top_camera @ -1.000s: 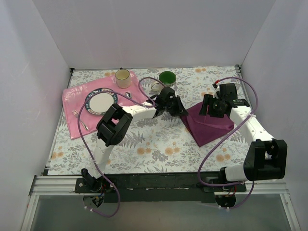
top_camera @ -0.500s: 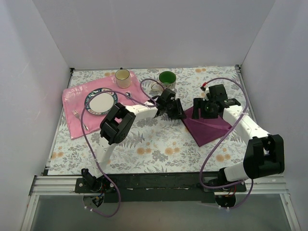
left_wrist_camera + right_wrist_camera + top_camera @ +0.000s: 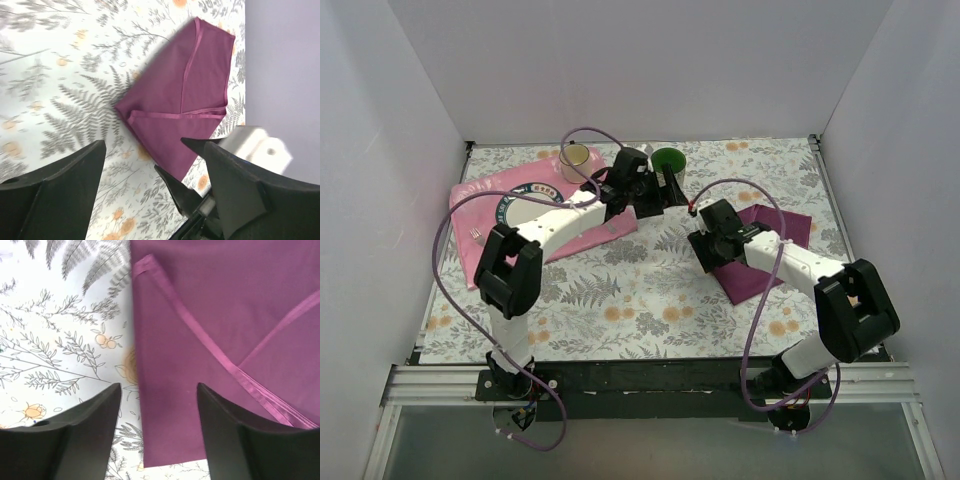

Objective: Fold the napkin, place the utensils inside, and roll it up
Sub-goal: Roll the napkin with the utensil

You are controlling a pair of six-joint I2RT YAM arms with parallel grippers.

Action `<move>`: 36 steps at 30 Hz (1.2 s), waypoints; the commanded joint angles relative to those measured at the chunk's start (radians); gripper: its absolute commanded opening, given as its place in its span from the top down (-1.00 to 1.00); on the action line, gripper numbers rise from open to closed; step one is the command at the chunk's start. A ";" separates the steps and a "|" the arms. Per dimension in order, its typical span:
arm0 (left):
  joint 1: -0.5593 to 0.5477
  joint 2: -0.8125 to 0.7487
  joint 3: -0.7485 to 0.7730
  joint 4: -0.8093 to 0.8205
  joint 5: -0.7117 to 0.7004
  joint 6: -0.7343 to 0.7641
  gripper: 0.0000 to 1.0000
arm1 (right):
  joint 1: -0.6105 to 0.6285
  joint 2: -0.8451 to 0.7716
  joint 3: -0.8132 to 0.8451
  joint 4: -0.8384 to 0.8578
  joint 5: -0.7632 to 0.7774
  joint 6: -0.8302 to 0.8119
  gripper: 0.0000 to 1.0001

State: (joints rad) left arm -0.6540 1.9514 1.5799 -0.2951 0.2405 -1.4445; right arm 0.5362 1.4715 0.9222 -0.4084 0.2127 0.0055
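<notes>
At right on the table (image 3: 620,300), the napkin (image 3: 767,250) lies folded, hems overlapping. Right gripper (image 3: 157,390) hovers spread above its left edge; left gripper (image 3: 152,147) hangs spread, empty. Advisable: press the fold flat before fetching the utensils (image 3: 476,234).

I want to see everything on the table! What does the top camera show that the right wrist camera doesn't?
Only the top view: the left arm, the right arm, the pink mat, the plate, the mug and the green cup.
Only the right wrist view: the shiny hem lines of the napkin up close, with the open right end effector straddling its edge.
Both: that napkin lying on the flowery tablecloth.
</notes>
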 commanded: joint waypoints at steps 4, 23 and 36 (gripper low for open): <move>0.054 -0.252 -0.208 -0.007 -0.039 -0.008 -0.61 | 0.087 0.111 0.049 -0.013 0.070 -0.039 -0.12; 0.117 -0.450 -0.520 0.083 -0.046 -0.071 -0.64 | 0.070 0.170 -0.029 0.082 0.111 -0.055 -0.04; 0.117 -0.422 -0.640 0.151 0.057 -0.129 -0.70 | 0.008 0.213 -0.039 0.094 0.016 -0.055 0.41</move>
State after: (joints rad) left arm -0.5369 1.5368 0.9615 -0.1928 0.2333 -1.5448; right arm 0.5613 1.6318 0.9043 -0.3027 0.2764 -0.0414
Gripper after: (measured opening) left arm 0.838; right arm 0.357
